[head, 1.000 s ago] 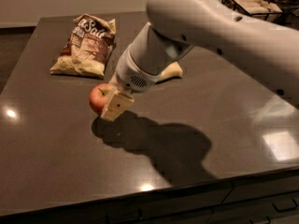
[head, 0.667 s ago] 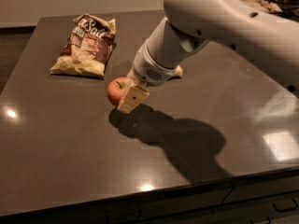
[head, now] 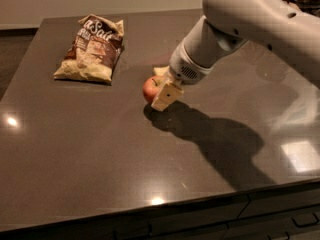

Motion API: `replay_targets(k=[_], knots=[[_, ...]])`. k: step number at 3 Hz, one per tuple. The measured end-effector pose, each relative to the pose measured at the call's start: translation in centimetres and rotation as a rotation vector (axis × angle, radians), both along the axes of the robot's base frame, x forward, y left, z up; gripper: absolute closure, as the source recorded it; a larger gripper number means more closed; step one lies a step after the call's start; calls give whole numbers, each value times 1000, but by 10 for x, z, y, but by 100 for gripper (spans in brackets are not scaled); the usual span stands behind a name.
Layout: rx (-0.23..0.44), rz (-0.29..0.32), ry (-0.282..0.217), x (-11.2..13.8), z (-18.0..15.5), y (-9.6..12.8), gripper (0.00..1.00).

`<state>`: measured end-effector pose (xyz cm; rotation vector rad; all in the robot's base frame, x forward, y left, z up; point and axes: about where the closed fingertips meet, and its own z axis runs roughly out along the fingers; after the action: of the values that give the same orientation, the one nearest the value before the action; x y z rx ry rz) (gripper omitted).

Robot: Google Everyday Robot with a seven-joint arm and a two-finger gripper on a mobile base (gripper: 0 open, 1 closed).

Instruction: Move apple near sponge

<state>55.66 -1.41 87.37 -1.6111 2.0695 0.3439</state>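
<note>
Gripper (head: 154, 97): mid-counter (head: 100, 149), clamped on the apple (head: 149, 86).
Apple: between the jaws, a cream finger (head: 165, 94) across its right side.
Sponge (head: 160, 70): just beside the apple at 1 o'clock, mostly hidden.
Chip bag (head: 92, 49): at 10 o'clock, well apart.

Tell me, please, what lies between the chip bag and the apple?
Only bare dark countertop, in the camera view; the tool grips the apple right of the chip bag.
</note>
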Motion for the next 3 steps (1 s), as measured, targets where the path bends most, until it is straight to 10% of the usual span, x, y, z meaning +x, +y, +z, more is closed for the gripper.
replay_targets(k=[3], knots=[[-21, -135, 23, 31, -21, -48, 36]])
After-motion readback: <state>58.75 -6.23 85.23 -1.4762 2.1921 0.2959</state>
